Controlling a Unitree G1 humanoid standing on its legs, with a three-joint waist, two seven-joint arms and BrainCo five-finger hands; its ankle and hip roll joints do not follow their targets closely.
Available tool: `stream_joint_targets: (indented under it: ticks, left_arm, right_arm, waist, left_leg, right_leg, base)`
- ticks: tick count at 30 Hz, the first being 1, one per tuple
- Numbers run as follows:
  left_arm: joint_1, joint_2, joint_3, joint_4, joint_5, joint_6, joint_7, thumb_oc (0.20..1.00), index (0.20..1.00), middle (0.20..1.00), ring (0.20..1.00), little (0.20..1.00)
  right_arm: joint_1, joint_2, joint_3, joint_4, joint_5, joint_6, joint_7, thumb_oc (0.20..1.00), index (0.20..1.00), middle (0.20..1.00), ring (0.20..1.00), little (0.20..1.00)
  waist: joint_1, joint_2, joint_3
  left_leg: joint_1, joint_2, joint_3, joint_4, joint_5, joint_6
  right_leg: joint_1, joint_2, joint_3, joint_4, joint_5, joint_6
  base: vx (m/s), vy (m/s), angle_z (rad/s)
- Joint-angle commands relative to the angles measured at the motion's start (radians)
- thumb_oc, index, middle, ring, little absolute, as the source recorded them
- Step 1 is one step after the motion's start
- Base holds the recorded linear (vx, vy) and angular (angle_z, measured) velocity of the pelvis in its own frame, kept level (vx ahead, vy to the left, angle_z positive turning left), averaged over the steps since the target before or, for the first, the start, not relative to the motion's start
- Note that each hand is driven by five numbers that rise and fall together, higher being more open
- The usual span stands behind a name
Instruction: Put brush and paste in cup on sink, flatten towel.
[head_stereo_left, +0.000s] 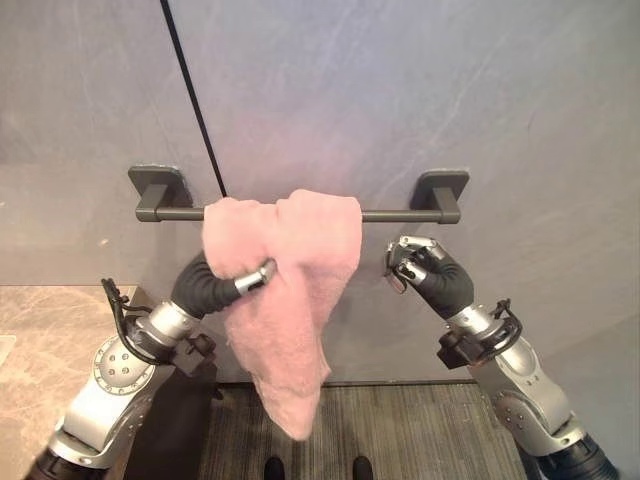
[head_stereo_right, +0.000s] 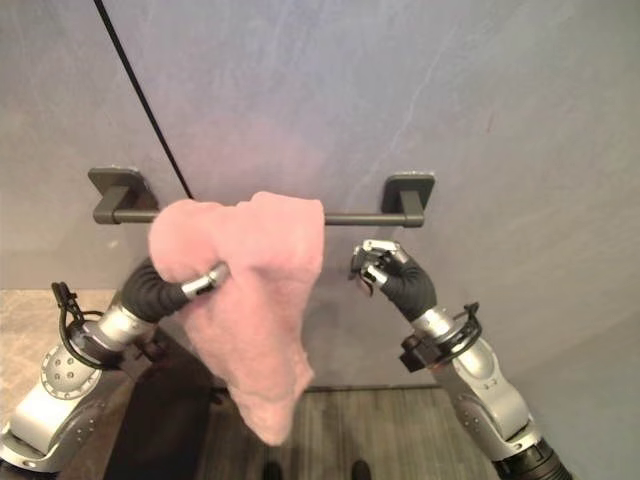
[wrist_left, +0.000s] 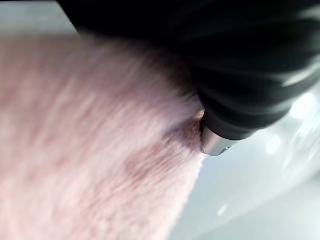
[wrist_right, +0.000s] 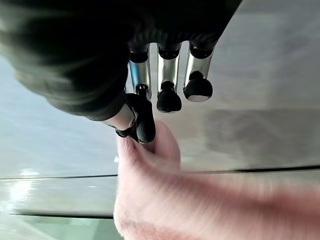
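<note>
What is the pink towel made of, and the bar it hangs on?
The pink towel looks like soft terry cloth: fuzzy surface, limp folds. The bar looks like metal with a dark matte finish, though coated plastic can't be ruled out: thin, straight, no shine.

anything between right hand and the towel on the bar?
Nothing. In the left eye view the right hand sits apart from the pink towel; between them show bare wall and a bare stretch of the bar.

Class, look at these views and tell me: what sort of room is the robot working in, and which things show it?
Probably a bathroom. A bunched pink terry towel hangs over a dark metal towel rail fixed to a grey stone-look wall, and a beige marbled countertop sits at the lower left.
</note>
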Motion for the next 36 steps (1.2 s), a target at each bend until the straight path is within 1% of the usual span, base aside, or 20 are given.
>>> stream_joint_targets:
  ticks: [1,4,6,8,9,10,11,12,13,14,15,18,21,23,24,26,27,30,31,36]
  left_arm:
    - [-0.018,0.066,-0.011,0.007,-0.016,-0.093,0.004,0.2,0.2,0.2,0.2,0.2]
    - [0.047,0.177,-0.034,0.131,0.147,-0.07,0.008,0.2,0.2,0.2,0.2,0.2]
    - [0.075,0.19,-0.035,0.18,0.16,-0.06,0.009,0.2,0.2,0.2,0.2,0.2]
    - [0.142,0.191,-0.04,0.32,0.185,-0.023,0.007,0.2,0.2,0.2,0.2,0.2]
    - [0.167,0.191,-0.041,0.37,0.214,-0.011,0.01,0.2,0.2,0.2,0.2,0.2]
    - [0.193,0.178,-0.043,0.449,0.252,0.0,0.015,1.0,1.0,1.0,1.0,1.0]
    - [0.202,0.117,-0.071,0.654,0.386,0.028,0.038,1.0,1.0,1.0,1.0,1.0]
    - [0.183,0.072,-0.082,0.809,0.636,0.054,0.088,1.0,1.0,1.0,1.0,1.0]
    - [0.184,0.075,-0.094,0.821,0.832,0.063,0.147,1.0,1.0,1.0,1.0,1.0]
    - [0.183,0.074,-0.094,0.822,0.834,0.062,0.149,1.0,1.0,1.0,1.0,1.0]
    - [0.213,0.0,-0.054,0.931,0.826,0.088,0.17,1.0,1.0,1.0,1.0,1.0]
    - [0.221,-0.06,-0.034,0.991,0.802,0.093,0.196,1.0,1.0,1.0,1.0,1.0]
    - [0.232,-0.083,-0.007,0.996,0.758,0.098,0.207,1.0,1.0,1.0,1.0,1.0]
    - [0.275,-0.074,0.051,0.906,0.743,0.072,0.227,1.0,1.0,1.0,1.0,1.0]
    - [0.277,-0.073,0.052,0.904,0.742,0.073,0.227,1.0,1.0,1.0,1.0,1.0]
    - [0.331,-0.046,0.144,0.771,0.767,0.029,0.283,1.0,1.0,1.0,1.0,1.0]
    - [0.336,-0.046,0.146,0.766,0.767,0.031,0.282,1.0,1.0,1.0,1.0,1.0]
    - [0.391,-0.058,0.269,0.67,0.727,0.0,0.375,1.0,1.0,1.0,1.0,1.0]
    - [0.395,-0.067,0.314,0.645,0.7,0.004,0.396,1.0,1.0,1.0,1.0,1.0]
    - [0.415,-0.033,0.359,0.551,0.733,-0.015,0.388,1.0,1.0,1.0,1.0,1.0]
  right_arm:
    - [-0.02,0.017,-0.009,-0.045,-0.03,-0.065,-0.006,0.2,0.2,0.2,0.2,0.2]
    - [0.006,-0.002,0.003,-0.003,-0.072,-0.041,-0.014,0.2,0.2,0.2,0.2,0.2]
    - [0.017,-0.01,0.0,0.007,-0.085,-0.036,-0.018,0.2,0.2,0.2,0.2,0.2]
    - [0.049,-0.016,0.016,0.071,-0.096,-0.016,-0.017,0.357,0.357,0.357,0.357,0.357]
    - [0.075,-0.016,0.006,0.104,-0.129,-0.007,-0.035,0.624,0.624,0.624,0.624,0.624]
    - [0.098,-0.017,-0.007,0.143,-0.195,0.001,-0.049,1.0,1.0,1.0,1.0,1.0]
    - [0.146,0.004,0.004,0.258,-0.282,0.029,-0.07,1.0,1.0,1.0,1.0,1.0]
    - [0.172,0.032,0.01,0.377,-0.388,0.042,-0.109,1.0,1.0,1.0,1.0,1.0]
    - [0.19,0.065,0.0,0.49,-0.441,0.055,-0.147,1.0,1.0,1.0,1.0,1.0]
    - [0.188,0.066,0.0,0.492,-0.442,0.054,-0.147,1.0,1.0,1.0,1.0,1.0]
    - [0.21,0.077,-0.029,0.563,-0.479,0.059,-0.177,1.0,1.0,1.0,1.0,1.0]
    - [0.246,0.099,-0.085,0.637,-0.469,0.064,-0.212,1.0,1.0,1.0,1.0,1.0]
    - [0.277,0.107,-0.123,0.626,-0.451,0.057,-0.22,1.0,1.0,1.0,1.0,1.0]
    - [0.329,0.099,-0.217,0.536,-0.476,0.015,-0.253,1.0,1.0,1.0,1.0,1.0]
    - [0.331,0.099,-0.217,0.535,-0.476,0.016,-0.253,1.0,1.0,1.0,1.0,1.0]
    - [0.366,0.081,-0.316,0.427,-0.574,-0.047,-0.327,1.0,1.0,1.0,1.0,1.0]
    - [0.37,0.082,-0.315,0.423,-0.575,-0.046,-0.328,1.0,1.0,1.0,1.0,1.0]
    - [0.385,0.09,-0.402,0.351,-0.636,-0.089,-0.401,1.0,1.0,1.0,1.0,1.0]
    - [0.39,0.101,-0.423,0.307,-0.637,-0.093,-0.398,1.0,1.0,1.0,1.0,1.0]
    - [0.393,0.105,-0.433,0.233,-0.623,-0.109,-0.372,1.0,1.0,1.0,1.0,1.0]
  waist:
    - [-0.01,-0.032,-0.044]
    - [-0.011,-0.022,-0.038]
    - [-0.011,-0.02,-0.041]
    - [-0.007,-0.016,-0.038]
    - [-0.008,-0.013,-0.037]
    - [-0.008,-0.011,-0.037]
    - [-0.01,-0.007,-0.037]
    - [-0.013,-0.005,-0.035]
    - [-0.016,-0.003,-0.036]
    - [-0.016,-0.004,-0.038]
    - [-0.017,-0.002,-0.037]
    - [-0.026,0.005,-0.039]
    - [-0.034,0.01,-0.037]
    - [-0.049,0.017,-0.033]
    - [-0.049,0.017,-0.034]
    - [-0.054,0.023,-0.032]
    - [-0.054,0.022,-0.033]
    - [-0.052,0.023,-0.031]
    - [-0.05,0.024,-0.03]
    - [-0.047,0.025,-0.031]
  left_leg:
    - [0.023,0.085,0.032,0.008,-0.045,-0.046]
    - [0.031,0.084,0.037,0.008,-0.046,-0.045]
    - [0.026,0.084,0.037,0.008,-0.043,-0.045]
    - [0.026,0.082,0.039,0.008,-0.041,-0.044]
    - [0.027,0.081,0.041,0.008,-0.04,-0.044]
    - [0.029,0.079,0.043,0.008,-0.04,-0.043]
    - [0.029,0.078,0.047,0.008,-0.039,-0.042]
    - [0.032,0.078,0.047,0.008,-0.042,-0.041]
    - [0.03,0.078,0.046,0.008,-0.046,-0.042]
    - [0.027,0.078,0.046,0.008,-0.043,-0.041]
    - [0.031,0.078,0.048,0.008,-0.048,-0.04]
    - [0.029,0.077,0.049,0.008,-0.047,-0.038]
    - [0.031,0.077,0.052,0.008,-0.047,-0.038]
    - [0.034,0.075,0.056,0.008,-0.049,-0.037]
    - [0.034,0.076,0.056,0.008,-0.049,-0.037]
    - [0.035,0.075,0.061,0.008,-0.053,-0.036]
    - [0.036,0.075,0.062,0.008,-0.054,-0.036]
    - [0.037,0.074,0.066,0.008,-0.054,-0.035]
    - [0.036,0.073,0.067,0.008,-0.055,-0.034]
    - [0.035,0.07,0.06,0.008,-0.058,-0.033]
  right_leg:
    - [-0.016,-0.122,-0.003,0.001,-0.004,0.095]
    - [-0.01,-0.123,0.0,0.001,-0.004,0.096]
    - [-0.015,-0.123,0.0,0.001,-0.001,0.096]
    - [-0.017,-0.123,0.001,0.001,0.001,0.097]
    - [-0.018,-0.123,0.001,0.001,0.003,0.098]
    - [-0.018,-0.123,0.002,0.001,0.004,0.1]
    - [-0.021,-0.123,0.004,0.001,0.007,0.101]
    - [-0.018,-0.123,0.004,0.001,0.002,0.1]
    - [-0.017,-0.122,0.0,0.001,-0.002,0.1]
    - [-0.021,-0.122,0.001,0.001,0.001,0.1]
    - [-0.017,-0.124,-0.001,0.001,-0.004,0.1]
    - [-0.021,-0.123,-0.003,0.001,-0.002,0.098]
    - [-0.022,-0.123,-0.001,0.001,0.0,0.099]
    - [-0.026,-0.124,0.006,0.001,0.002,0.102]
    - [-0.026,-0.124,0.006,0.001,0.002,0.102]
    - [-0.03,-0.126,0.011,0.001,0.002,0.105]
    - [-0.029,-0.126,0.012,0.001,0.002,0.106]
    - [-0.035,-0.129,0.015,0.001,0.005,0.109]
    - [-0.036,-0.13,0.016,0.001,0.007,0.108]
    - [-0.033,-0.135,0.011,0.001,0.007,0.109]
  base:
    - [0.02,0.005,-0.05]
    - [0.01,0.008,-0.06]
    - [0.0,0.0,0.0]
    - [0.0,0.0,0.0]
    - [0.0,0.0,0.0]
    - [0.0,0.0,0.0]
    - [-0.01,0.026,-0.05]
    - [-0.01,0.023,-0.1]
    - [-0.01,0.012,-0.1]
    - [0.0,0.017,-0.11]
    - [-0.01,0.01,-0.09]
    - [0.0,0.016,-0.02]
    - [0.0,0.008,-0.01]
    - [-0.01,0.036,-0.02]
    - [-0.01,0.035,-0.05]
    - [-0.01,0.024,-0.07]
    - [0.0,0.0,0.0]
    - [-0.02,0.017,-0.04]
    - [-0.04,0.024,-0.08]
    - [-0.01,0.005,-0.03]
